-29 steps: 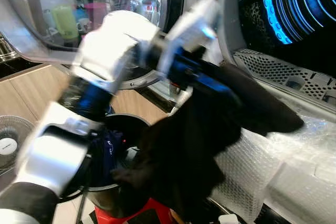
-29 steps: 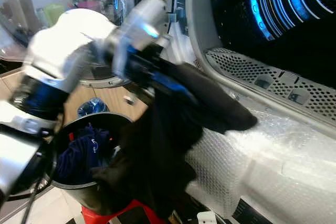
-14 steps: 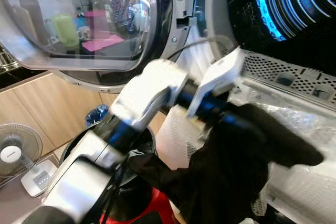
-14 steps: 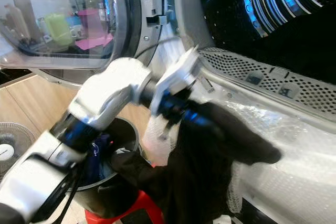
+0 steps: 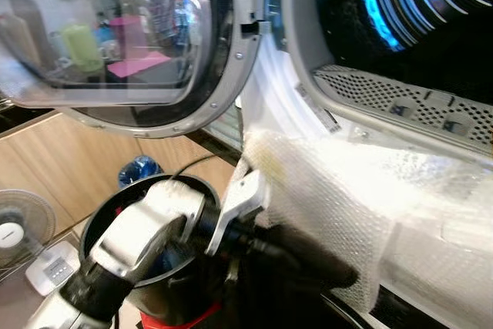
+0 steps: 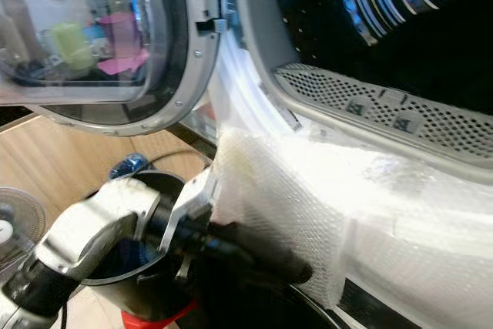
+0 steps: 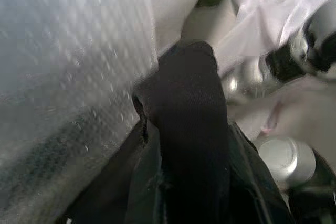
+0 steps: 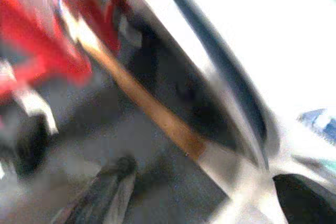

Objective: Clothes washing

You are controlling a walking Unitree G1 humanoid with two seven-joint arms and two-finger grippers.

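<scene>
Here the left gripper [image 5: 308, 263] pinches a black garment [image 7: 191, 145] low beside the bubble wrap [image 5: 339, 198] draped under the washer drum [image 5: 416, 13], above a black laundry bucket [image 6: 115, 283] holding blue clothing [image 6: 127, 256].

A black garment [image 5: 308, 263] hung low in front of the washing machine [image 5: 370, 190], draped over the left gripper [image 5: 285, 256] and pressed against the bubble wrap [image 5: 331, 198] covering the machine's front. Its cloth bunched into a rounded fold near the fingertips. The machine's door [image 5: 115, 44] stood wide open, the drum [image 5: 416, 13] lit blue inside. A black basket [image 5: 100, 221] stood below, beside the machine.
</scene>
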